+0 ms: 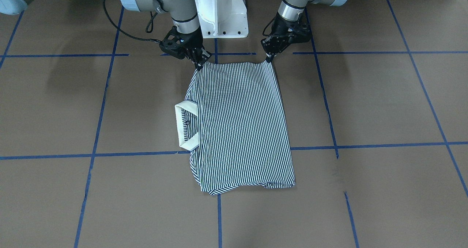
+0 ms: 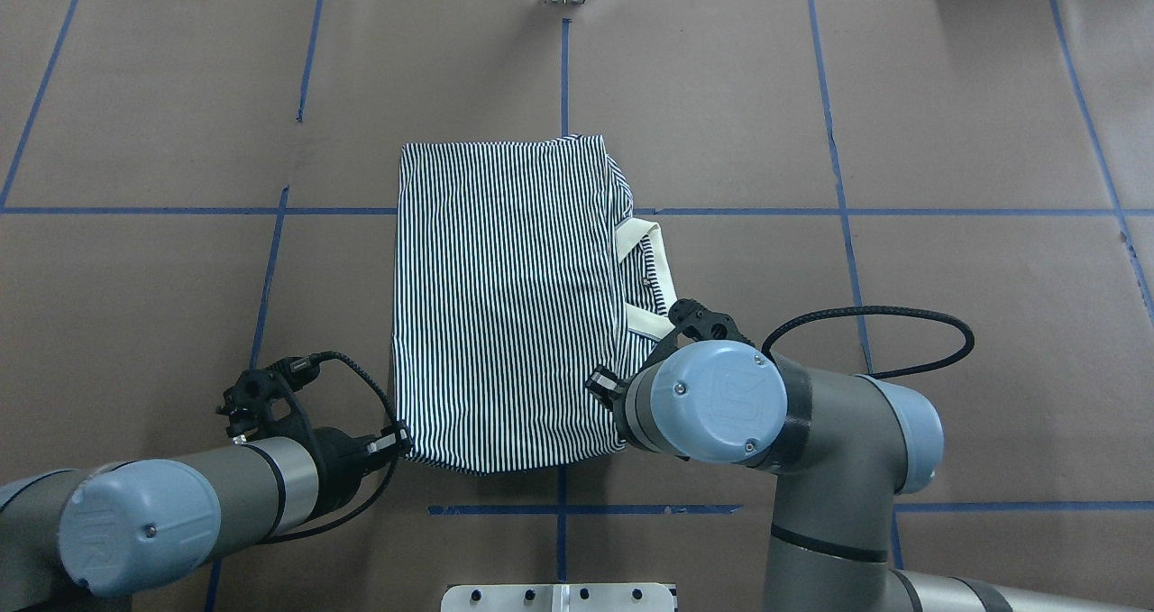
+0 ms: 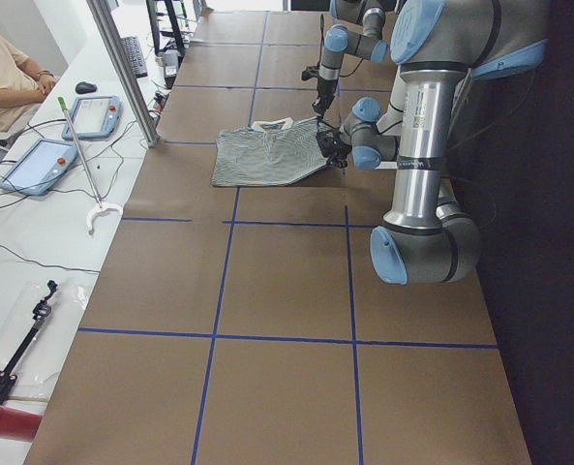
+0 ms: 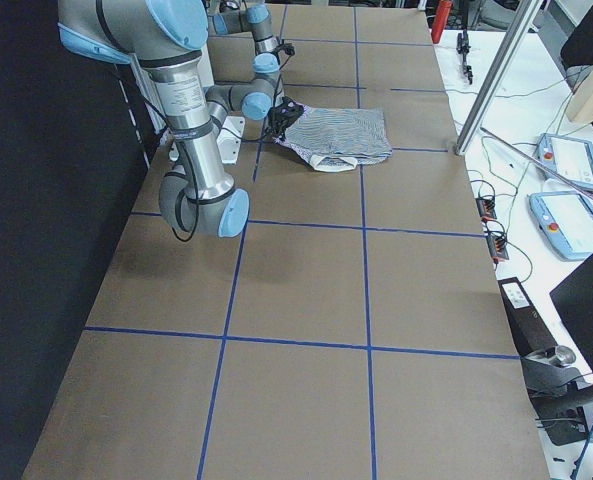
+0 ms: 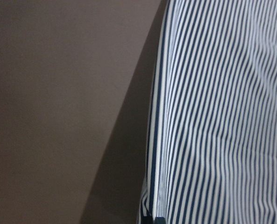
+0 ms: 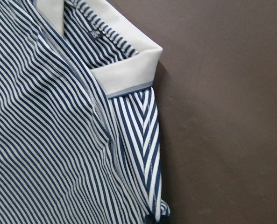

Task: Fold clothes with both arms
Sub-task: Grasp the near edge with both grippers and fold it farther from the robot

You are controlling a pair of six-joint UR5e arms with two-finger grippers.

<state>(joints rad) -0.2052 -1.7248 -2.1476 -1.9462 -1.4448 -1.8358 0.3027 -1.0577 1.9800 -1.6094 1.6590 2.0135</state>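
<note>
The striped polo shirt (image 1: 241, 124) lies folded into a long rectangle on the brown bench (image 1: 365, 105), with its near short edge between the two claws. From there it stretches away from them towards the far side.

The left claw (image 1: 270, 59) is clenched on the near corner of the shirt on the robot's left. Its fingers come together to a point right at the fabric's edge. In the left wrist view the striped hem (image 5: 156, 140) runs straight up from the fingertip, with bare bench to one side.

The right claw (image 1: 200, 64) is clenched on the other near corner in the same way. In the overhead view this claw is hidden under the right arm's (image 2: 712, 405) blue wrist cap. The cloth bunches a little at the bottom of the right wrist view, where it meets the fingers.

Just past the right claw, on its outer side, the cream collar (image 1: 180, 125) sticks out from the folded edge and stands open in a loop. The striped inner placket shows inside it.

Blue tape lines (image 1: 365, 145) cross the bench. One of them passes under the far half of the shirt. The white pedestal base (image 1: 221, 10) stands behind and between the claws.
</note>
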